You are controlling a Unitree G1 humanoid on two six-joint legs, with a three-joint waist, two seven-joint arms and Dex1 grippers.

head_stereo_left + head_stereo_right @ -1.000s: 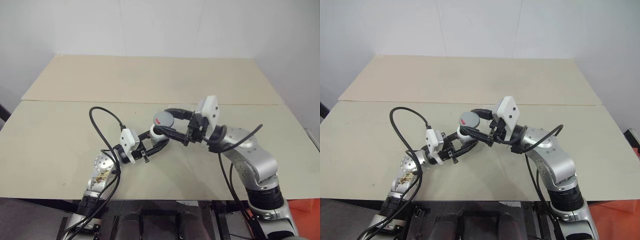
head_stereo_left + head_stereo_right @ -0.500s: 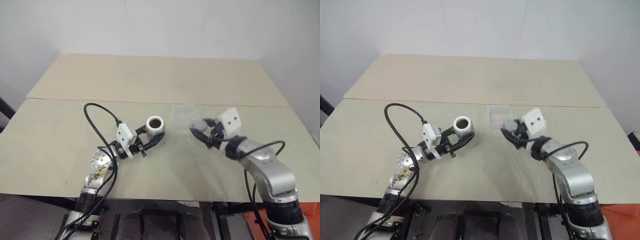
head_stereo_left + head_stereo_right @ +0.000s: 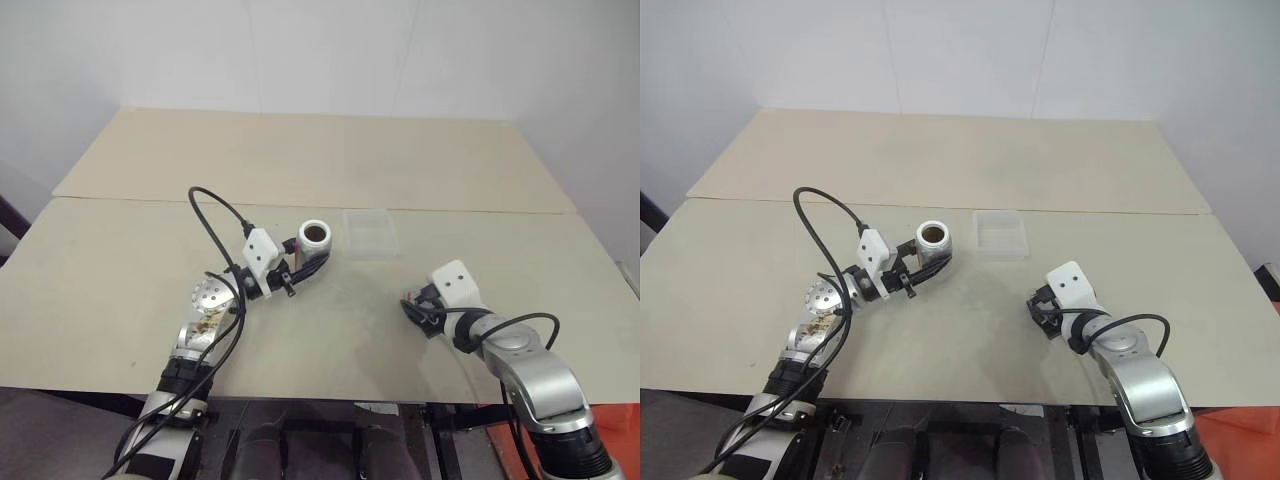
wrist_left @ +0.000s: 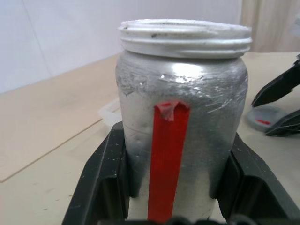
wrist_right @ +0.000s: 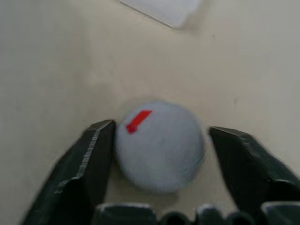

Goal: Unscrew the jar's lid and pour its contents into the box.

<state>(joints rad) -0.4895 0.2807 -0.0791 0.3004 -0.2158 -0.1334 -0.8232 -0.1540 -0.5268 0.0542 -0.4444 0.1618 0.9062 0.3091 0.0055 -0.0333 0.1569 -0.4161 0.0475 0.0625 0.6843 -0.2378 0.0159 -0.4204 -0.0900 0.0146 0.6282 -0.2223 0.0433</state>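
The jar (image 3: 315,236) stands upright with its mouth uncovered and brown contents showing inside, silvery with a red strip (image 4: 166,159) down its side. My left gripper (image 3: 307,259) is shut on its body above the table. The clear box (image 3: 370,233) lies on the table close to the jar's right. The grey lid (image 5: 159,145), marked with a red strip, lies flat on the table at the right front. My right gripper (image 3: 411,305) is lowered over it and open, one finger (image 5: 96,154) against its rim and the other finger (image 5: 243,159) apart from it.
The beige table (image 3: 120,290) has a seam across it, with a second board (image 3: 300,150) behind up to the white wall. A black cable (image 3: 215,208) loops up from my left arm.
My right gripper carried the lid away from the jar, down and to the right onto the table, and opened around it. My left gripper moved the jar a little forward, nearer the box.
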